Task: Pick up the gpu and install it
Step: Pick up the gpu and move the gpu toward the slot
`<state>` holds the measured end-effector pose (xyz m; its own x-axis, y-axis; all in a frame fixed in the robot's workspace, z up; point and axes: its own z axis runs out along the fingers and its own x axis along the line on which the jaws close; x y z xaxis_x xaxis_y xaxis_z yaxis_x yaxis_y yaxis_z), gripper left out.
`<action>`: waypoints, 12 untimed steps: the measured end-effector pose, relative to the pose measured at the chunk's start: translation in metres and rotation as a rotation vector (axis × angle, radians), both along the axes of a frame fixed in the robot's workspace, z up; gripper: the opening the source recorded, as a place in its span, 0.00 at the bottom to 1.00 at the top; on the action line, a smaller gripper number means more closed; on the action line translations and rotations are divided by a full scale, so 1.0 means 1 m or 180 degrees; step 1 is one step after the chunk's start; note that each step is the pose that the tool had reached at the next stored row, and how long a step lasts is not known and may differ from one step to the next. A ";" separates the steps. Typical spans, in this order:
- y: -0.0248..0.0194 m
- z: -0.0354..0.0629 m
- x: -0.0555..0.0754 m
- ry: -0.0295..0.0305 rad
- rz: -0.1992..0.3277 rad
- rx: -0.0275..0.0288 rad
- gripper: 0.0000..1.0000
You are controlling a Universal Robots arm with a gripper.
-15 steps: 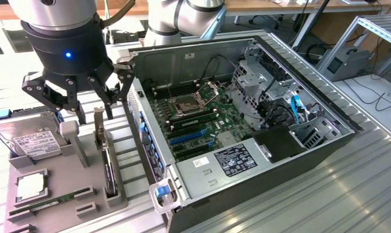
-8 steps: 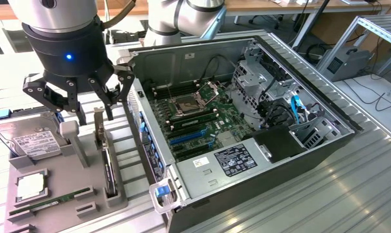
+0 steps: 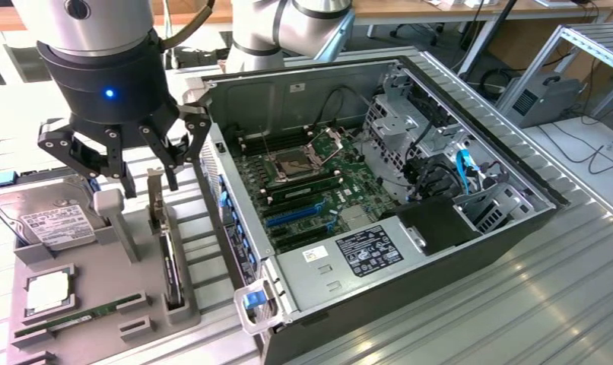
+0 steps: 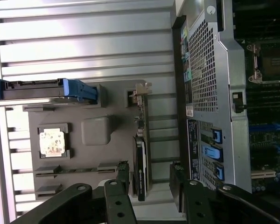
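Observation:
The gpu [image 3: 167, 258] stands on its edge in a slot of the grey parts holder [image 3: 124, 262], beside the open computer case [image 3: 317, 84]. It is a thin dark card. In the wrist view the gpu [image 4: 141, 161] has its silver bracket at one end. My gripper [image 3: 149, 181] hangs open above the card's middle, not touching it. The wrist view has the gripper [image 4: 150, 186] with its black fingers [image 4: 123, 179] on either side of the card's line, apart from it. Nothing is held.
A hard drive [image 3: 48, 217], a CPU [image 3: 48, 293] and a RAM stick [image 3: 78, 313] also sit in the holder. The case's motherboard carries blue slots [image 3: 291, 217], and a power supply [image 3: 373, 251] sits beside it. The case wall [image 4: 210, 93] stands close beside the card.

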<state>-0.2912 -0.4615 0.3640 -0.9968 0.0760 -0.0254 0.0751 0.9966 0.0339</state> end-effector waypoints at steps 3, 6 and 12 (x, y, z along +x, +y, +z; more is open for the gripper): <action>-0.0001 -0.0011 0.000 0.0000 0.0000 0.0000 0.48; -0.0002 -0.0022 0.000 0.0000 0.0000 0.0000 0.48; -0.0005 -0.0043 0.000 0.0000 0.0000 0.0000 0.48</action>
<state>-0.2912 -0.4620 0.3597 -0.9968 0.0760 -0.0254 0.0751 0.9966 0.0339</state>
